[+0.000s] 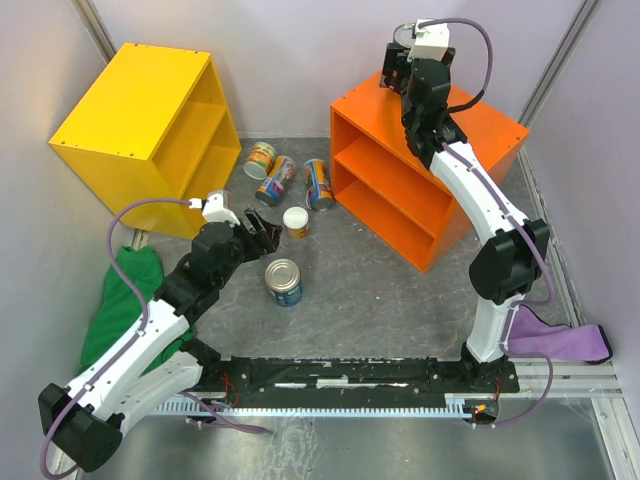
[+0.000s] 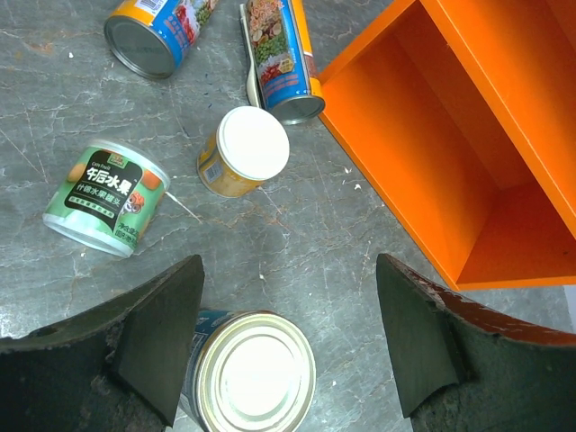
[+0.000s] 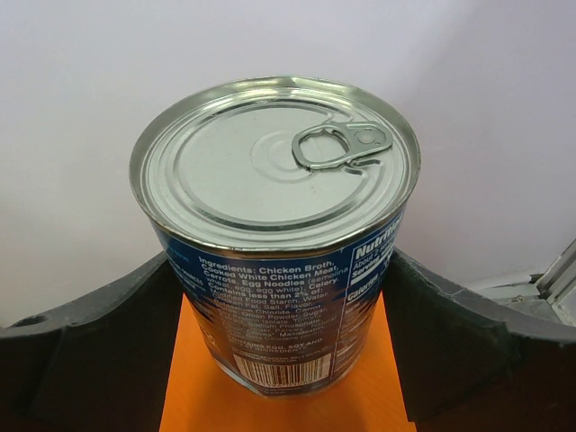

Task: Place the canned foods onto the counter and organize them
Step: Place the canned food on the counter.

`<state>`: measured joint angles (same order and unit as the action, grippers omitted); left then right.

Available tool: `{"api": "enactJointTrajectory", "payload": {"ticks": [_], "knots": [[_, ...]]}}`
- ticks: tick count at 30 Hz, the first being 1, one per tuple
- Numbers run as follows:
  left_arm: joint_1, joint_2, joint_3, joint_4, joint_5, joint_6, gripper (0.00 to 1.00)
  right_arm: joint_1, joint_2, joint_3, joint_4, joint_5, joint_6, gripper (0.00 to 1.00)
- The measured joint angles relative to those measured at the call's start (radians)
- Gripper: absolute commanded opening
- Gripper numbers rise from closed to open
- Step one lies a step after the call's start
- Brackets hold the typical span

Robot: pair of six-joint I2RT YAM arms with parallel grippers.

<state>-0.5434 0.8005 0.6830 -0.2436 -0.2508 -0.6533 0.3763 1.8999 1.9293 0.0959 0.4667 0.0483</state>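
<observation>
Left arm (image 1: 130,350), right arm (image 1: 478,195): smooth white link shells, rounded black joint housings. Lilac cable (image 1: 488,45) loops off each wrist, runs down links. White camera block (image 1: 218,208) on each wrist. Left gripper (image 2: 290,306) fingers (image 2: 162,333) broad, matte black, scuffed edges, reddish-brown wear on one. Right gripper (image 3: 279,360) fingers (image 3: 90,360) same chunky black. Both bases bolted on black rail (image 1: 340,375), red wiring at ends.

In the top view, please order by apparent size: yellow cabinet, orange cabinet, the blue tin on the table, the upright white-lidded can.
Largest: yellow cabinet and orange cabinet; they look alike, so unranked.
Then blue tin.
Smallest: white-lidded can.
</observation>
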Motion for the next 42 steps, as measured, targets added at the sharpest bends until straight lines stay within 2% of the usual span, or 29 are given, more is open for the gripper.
{"api": "enactJointTrajectory", "payload": {"ticks": [4,8,11,18,29,35,42], "knots": [[0.003,-0.005,-0.003,-0.001,0.002,0.000,0.85,-0.002,-0.008,-0.015,0.008,-0.006,0.005,0.96],[0.005,-0.017,-0.003,-0.002,0.002,0.000,0.86,-0.005,-0.026,-0.041,-0.013,-0.021,0.045,1.00],[0.005,-0.029,-0.003,-0.004,0.003,-0.001,0.86,-0.004,-0.029,-0.070,-0.079,-0.021,0.070,0.99],[0.005,-0.055,-0.003,-0.013,0.018,-0.004,0.87,-0.005,-0.065,-0.107,-0.120,-0.022,0.086,0.99],[0.005,-0.111,-0.003,-0.074,0.024,-0.027,0.90,0.018,-0.229,-0.206,-0.230,-0.020,0.108,1.00],[0.005,-0.113,-0.003,-0.129,0.063,-0.053,0.91,0.129,-0.380,-0.266,-0.301,0.013,0.100,0.99],[0.005,-0.170,-0.003,-0.217,0.079,-0.122,0.90,0.386,-0.541,-0.298,-0.408,0.115,0.087,0.97]]}}
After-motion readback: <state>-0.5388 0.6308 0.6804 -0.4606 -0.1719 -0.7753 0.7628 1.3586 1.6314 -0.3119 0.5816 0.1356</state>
